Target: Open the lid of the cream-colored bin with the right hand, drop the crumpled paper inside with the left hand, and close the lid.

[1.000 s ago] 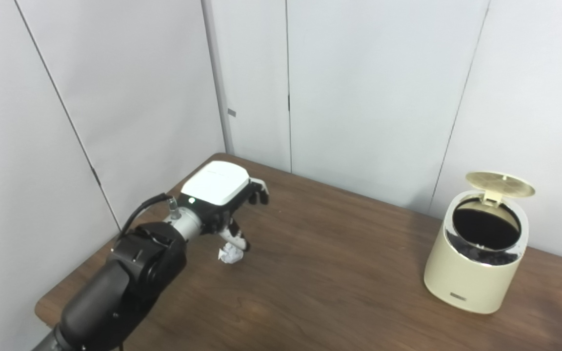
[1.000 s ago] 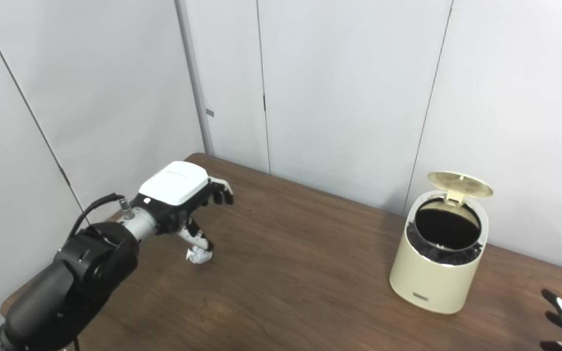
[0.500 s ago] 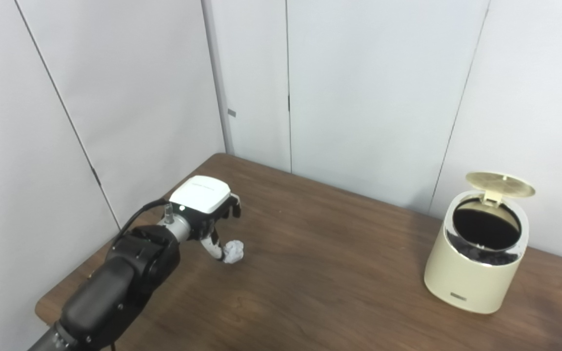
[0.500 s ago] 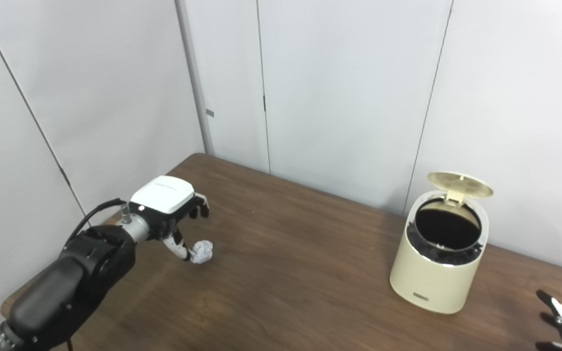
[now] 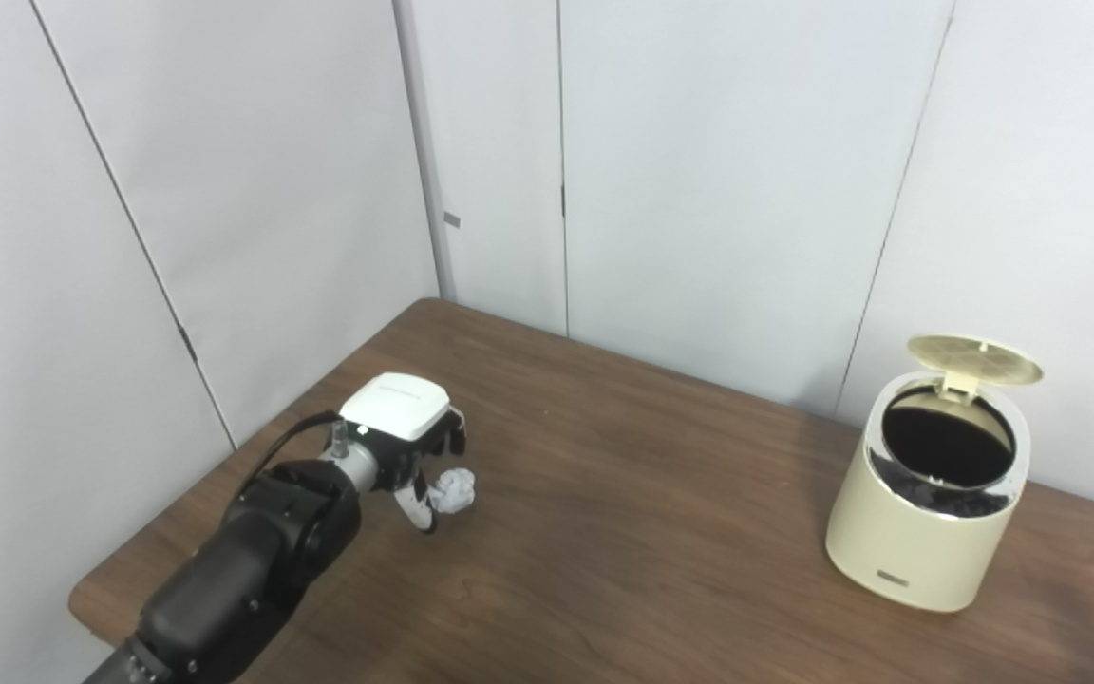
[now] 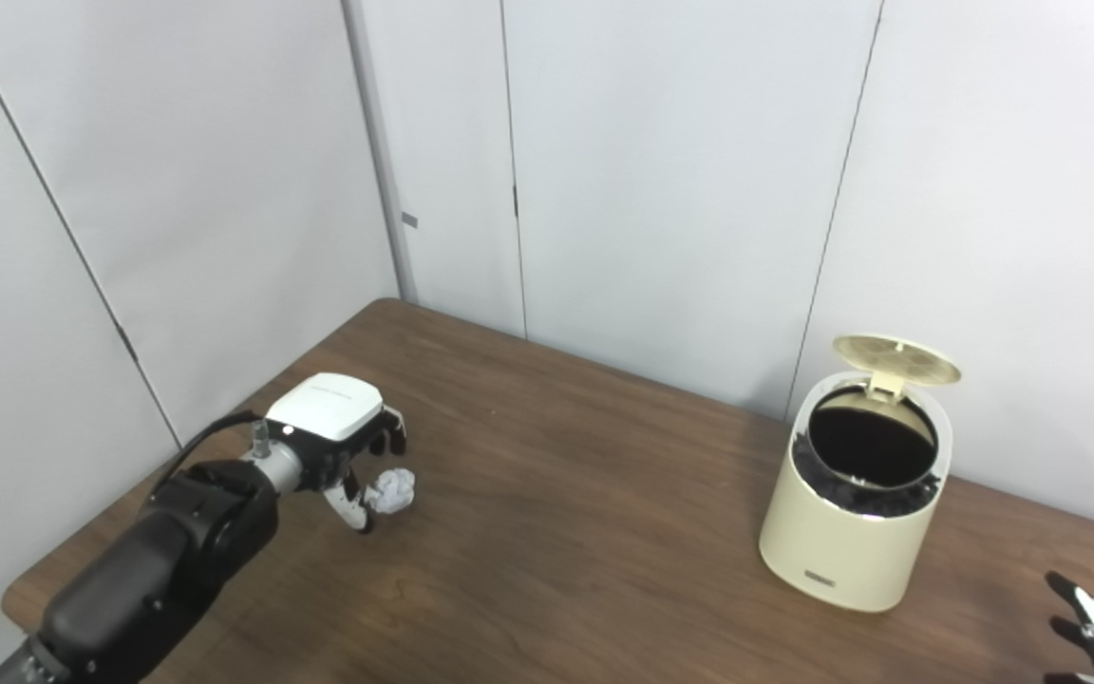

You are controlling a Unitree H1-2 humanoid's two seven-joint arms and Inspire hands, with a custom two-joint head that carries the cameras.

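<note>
Lid (image 5: pixel 974 356) already up on the cream bin (image 5: pixel 927 532) at 3 o'clock. Crumpled paper (image 5: pixel 455 490) on the table (image 5: pixel 623 532) at 9, left hand (image 5: pixel 405 446) curling around it, not yet lifted. Right hand (image 6: pixel 1093 636) spread, empty. Drop and closing remain.

Right robot hand (image 6: pixel 1088 638) mostly beyond frame edge

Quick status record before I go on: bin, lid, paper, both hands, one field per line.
bin: upright on the table's right side
lid: up, mouth open
paper: at the left, on the table by the look of it
left hand: over the paper, fingers curled at it; hold not confirmed
right hand: at the lower right edge, fingers spread, clear of the bin
</note>
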